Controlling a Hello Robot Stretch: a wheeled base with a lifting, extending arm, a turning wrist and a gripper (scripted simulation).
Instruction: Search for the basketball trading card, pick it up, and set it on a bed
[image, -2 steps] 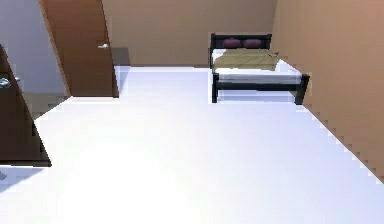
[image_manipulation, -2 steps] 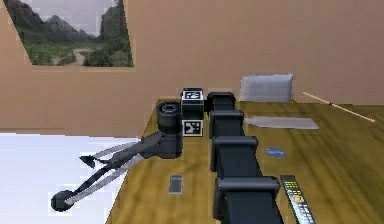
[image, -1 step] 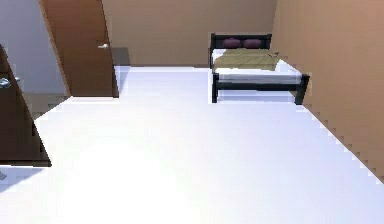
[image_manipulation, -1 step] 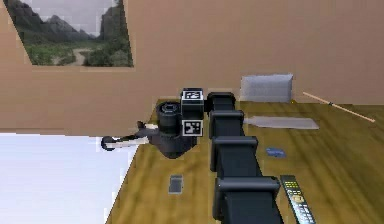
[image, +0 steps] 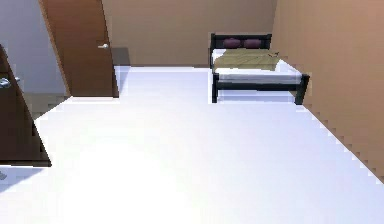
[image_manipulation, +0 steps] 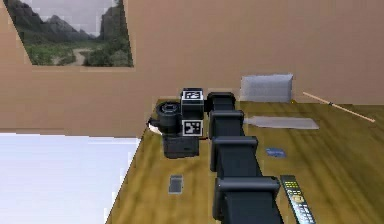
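Matt wood-grain table (image_manipulation: 340, 160); on it, a dark plastic-looking remote (image_manipulation: 295, 198). Bed (image: 250, 63): tan cloth cover, dark smooth frame.

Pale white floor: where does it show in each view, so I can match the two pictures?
Forward view: the pale white floor spans the middle and bottom, running up to the dark-framed bed.
Arm side view: the floor takes the lower left corner, beside the brown wooden table.
Shared landmark: the plain tan wall, at the forward view's right and probably behind the table.
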